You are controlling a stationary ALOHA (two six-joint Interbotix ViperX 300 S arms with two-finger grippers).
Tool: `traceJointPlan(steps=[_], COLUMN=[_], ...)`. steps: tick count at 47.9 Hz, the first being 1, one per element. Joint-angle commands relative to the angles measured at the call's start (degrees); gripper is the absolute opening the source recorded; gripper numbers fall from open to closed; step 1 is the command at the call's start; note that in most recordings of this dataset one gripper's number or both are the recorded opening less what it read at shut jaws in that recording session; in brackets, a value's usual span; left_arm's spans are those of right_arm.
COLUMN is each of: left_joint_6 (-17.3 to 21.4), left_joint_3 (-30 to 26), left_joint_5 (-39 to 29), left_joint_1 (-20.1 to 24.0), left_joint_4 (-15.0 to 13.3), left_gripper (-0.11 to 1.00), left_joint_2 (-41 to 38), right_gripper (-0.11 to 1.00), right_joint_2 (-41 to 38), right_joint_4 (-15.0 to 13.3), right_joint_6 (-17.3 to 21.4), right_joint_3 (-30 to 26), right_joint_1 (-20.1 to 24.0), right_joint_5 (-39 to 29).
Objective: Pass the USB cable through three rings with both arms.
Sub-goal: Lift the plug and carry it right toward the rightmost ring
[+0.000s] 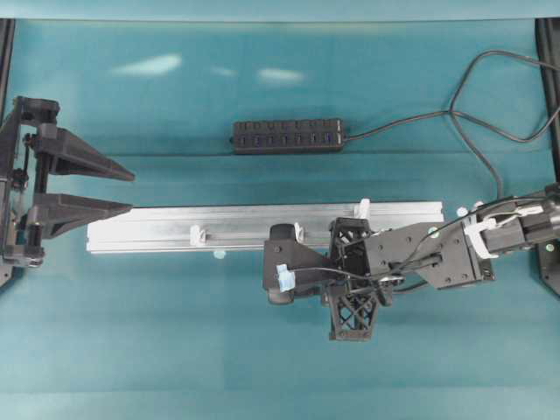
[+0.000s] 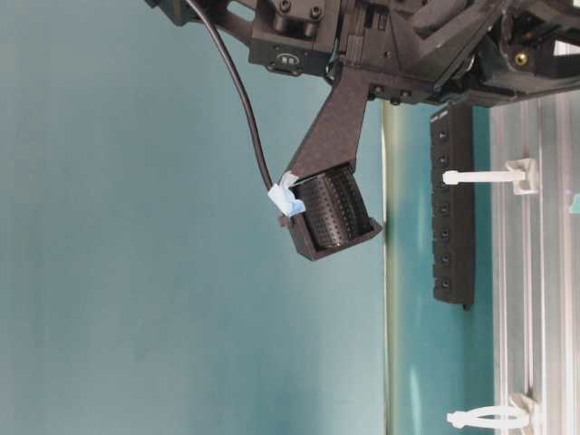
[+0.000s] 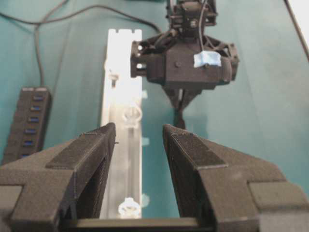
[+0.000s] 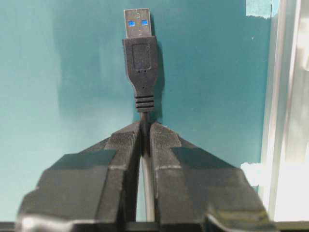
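Right gripper [image 4: 145, 133] is pinched tight on the USB cable [image 4: 140, 63], gripping the cord just behind the plug, whose metal tip pokes out ahead of the fingertips above the teal table [image 4: 58, 72]. The silver rail [image 1: 175, 226] lies just beside this claw, its rings [image 3: 131, 115] blurred in the left wrist view. From overhead the plug hides under the arm. Left gripper [image 1: 131, 192] hovers half-spread, empty, at the rail's far end.

My right pincer [image 4: 146, 133] hides the USB cable [image 4: 141, 63] below its plug; my wrist partly covers the middle ring.
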State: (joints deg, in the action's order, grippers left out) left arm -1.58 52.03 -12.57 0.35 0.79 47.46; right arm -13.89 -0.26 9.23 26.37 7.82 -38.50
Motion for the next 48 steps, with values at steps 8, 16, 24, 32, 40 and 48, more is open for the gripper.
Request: traceJointPlan(steps=[8,16,24,32,40,48], left_joint_6=[0.09,0.09,0.09,0.09,0.09,0.09], left_joint_3=[-0.53,-0.44,-0.53,-0.62,-0.53,-0.53], left_joint_5=[0.53,0.44,0.53,1.67,1.76,1.67], left_joint_1=[0.44,0.53,0.53,0.53,0.53,0.44], left_joint_4=[0.18,0.09,0.09,0.09,0.09,0.09], left_gripper=[0.52,0.52,0.52,0.52,0.52,0.52], left_joint_2=[0.44,0.88,0.97,0.97,0.97,0.97], right_gripper=[-0.08,-0.08,-0.08,-0.08,-0.08,-0.08], right_joint_2=[0.18,1.23,2.11,4.92,8.35,12.04], right_joint_4=[-0.26,-0.62,-0.88,-1.41,-4.83,-7.29], right_joint_6=[-0.44,-0.97,-1.49,-1.49,-1.41,-2.11], right_joint_3=[0.0,-1.05,-1.93,-3.43,-5.1,-6.42], right_joint_1=[-0.79,-0.79,-0.79,-0.79,-0.79,-0.79], right_joint_5=[-1.32,-4.39,-6.68,-11.69,-18.63,-25.84])
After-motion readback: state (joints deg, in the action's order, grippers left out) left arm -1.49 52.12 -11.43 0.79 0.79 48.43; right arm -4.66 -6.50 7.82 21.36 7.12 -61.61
